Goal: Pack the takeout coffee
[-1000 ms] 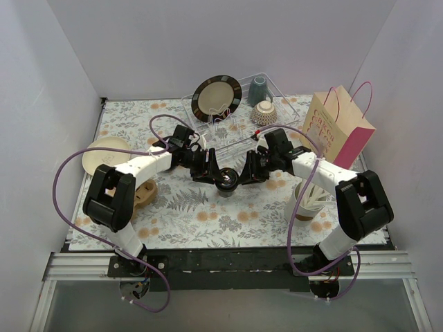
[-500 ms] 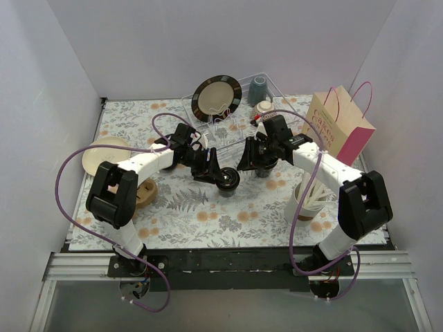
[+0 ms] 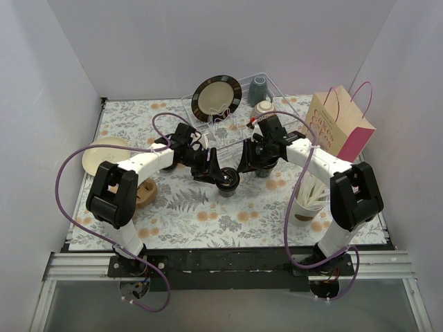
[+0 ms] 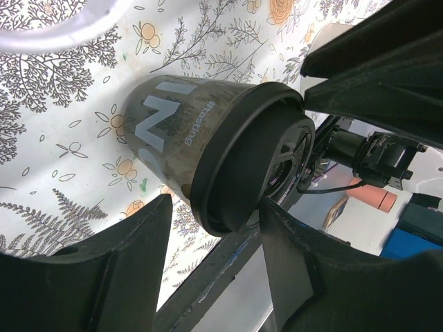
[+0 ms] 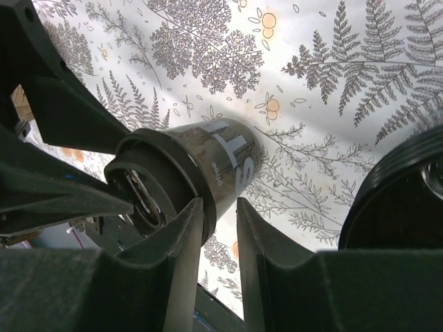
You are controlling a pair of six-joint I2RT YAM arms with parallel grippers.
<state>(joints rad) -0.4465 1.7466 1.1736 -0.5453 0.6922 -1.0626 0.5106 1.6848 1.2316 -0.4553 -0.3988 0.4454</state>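
— Where is the cup point(image 3: 228, 182)?
— Upright on the counter point(image 3: 187, 207), lid point(image 4: 249, 159) on, well apart from the bag point(image 3: 342, 131)
— And the end effectors?
— Left end effector point(image 4: 216, 207) grips it at the lid; right end effector point(image 5: 220, 205) hangs just beside, jaws slightly apart, empty

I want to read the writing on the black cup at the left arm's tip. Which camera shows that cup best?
The left wrist view: the cup fills the frame, its white lettering clear. The right wrist view shows the cup smaller, with only some letters visible. The top view shows the cup as a small dark spot.
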